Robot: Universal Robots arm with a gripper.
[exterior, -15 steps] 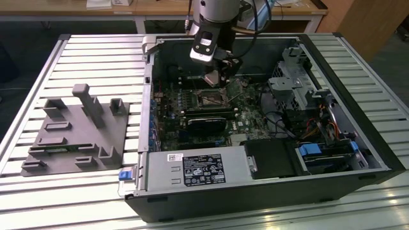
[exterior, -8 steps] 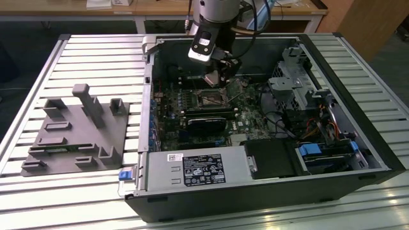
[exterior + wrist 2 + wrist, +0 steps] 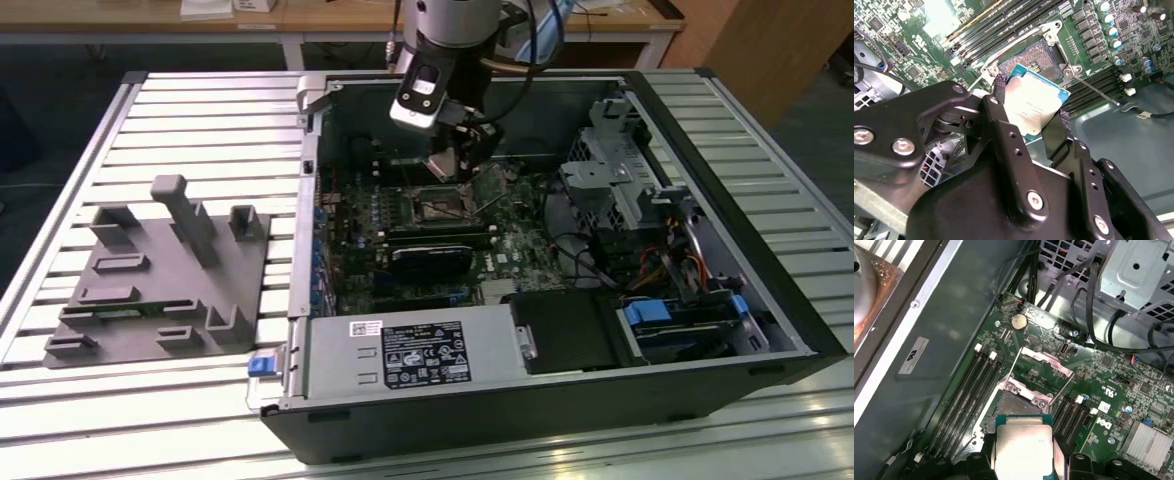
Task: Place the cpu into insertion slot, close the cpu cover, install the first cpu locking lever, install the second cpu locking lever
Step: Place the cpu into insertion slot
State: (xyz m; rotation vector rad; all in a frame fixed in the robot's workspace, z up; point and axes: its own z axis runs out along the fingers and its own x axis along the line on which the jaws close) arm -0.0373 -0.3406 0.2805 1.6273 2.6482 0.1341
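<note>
light: overhead and even, bright on the slatted table (image 3: 200, 110), white glare on its near slats | case (image 3: 534, 420): dim inside, walls shading the motherboard (image 3: 360, 270) | second wrist view: one motherboard corner washes out white; my gripper (image 3: 1031, 107) reads black, links faintly glinting | first wrist view: the cpu (image 3: 1024, 445) top glares pale

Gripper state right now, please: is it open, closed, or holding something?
Gripper: closed on the cpu, which is not yet seated in the socket.
</note>
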